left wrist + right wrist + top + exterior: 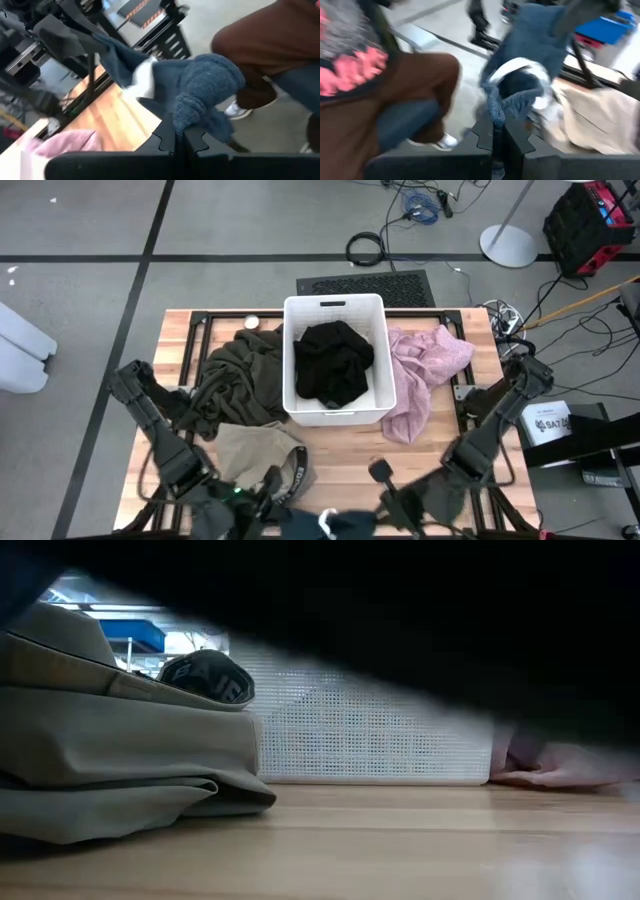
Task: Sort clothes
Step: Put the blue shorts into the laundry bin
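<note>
Two arms meet at the near edge of the bench (pixel 440 460), jaws of the left gripper (pixel 180 131) and the right gripper (pixel 499 131) each clamped on the navy-teal garment (pixel 200 90) stretched between them. From above that garment is barely seen; the wrist views show its blue knit and a white patch. Largest, the dark olive garment (pixel 235 375) lies left of the white bin (pixel 380 395), which holds the black garment (pixel 332 360). The pale pink garment (pixel 425 370) lies against the bin's right side. The beige garment (pixel 110 760), folded, shows its lettered waistband in the low view. A person (pixel 380 95) in brown appears only in the wrist views.
</note>
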{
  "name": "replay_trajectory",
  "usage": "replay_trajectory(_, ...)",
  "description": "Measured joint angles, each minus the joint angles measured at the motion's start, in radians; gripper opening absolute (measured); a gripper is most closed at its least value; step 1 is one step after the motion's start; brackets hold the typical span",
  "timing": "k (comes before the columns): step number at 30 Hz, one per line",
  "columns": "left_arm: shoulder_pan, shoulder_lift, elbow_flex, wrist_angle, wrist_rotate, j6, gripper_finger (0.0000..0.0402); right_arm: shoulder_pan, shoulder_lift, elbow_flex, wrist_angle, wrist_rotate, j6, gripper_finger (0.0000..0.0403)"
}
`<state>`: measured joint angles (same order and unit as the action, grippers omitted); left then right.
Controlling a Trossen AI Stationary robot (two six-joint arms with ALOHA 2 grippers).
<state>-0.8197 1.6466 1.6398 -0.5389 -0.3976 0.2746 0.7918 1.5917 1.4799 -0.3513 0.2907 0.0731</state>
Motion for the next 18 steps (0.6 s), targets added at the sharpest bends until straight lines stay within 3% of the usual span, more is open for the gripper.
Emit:
replay_trajectory(7, 0.13, 0.008, -0.001, -0.023, 0.089, 0.022, 0.0, -0.122, 0.0, -0.002, -0.094, 0.009, -0.006, 0.0004)
replay_trajectory(13, 0.211, 0.008, -0.001, -0.018, 0.219, 0.028, 0.0, -0.19, 0.0, -0.002, -0.028, -0.162, -0.118, 0.0004)
replay_trajectory(18, 0.248, 0.008, -0.001, -0.015, 0.25, 0.029, 0.0, -0.195, 0.017, -0.002, -0.011, -0.187, -0.146, 0.0004)
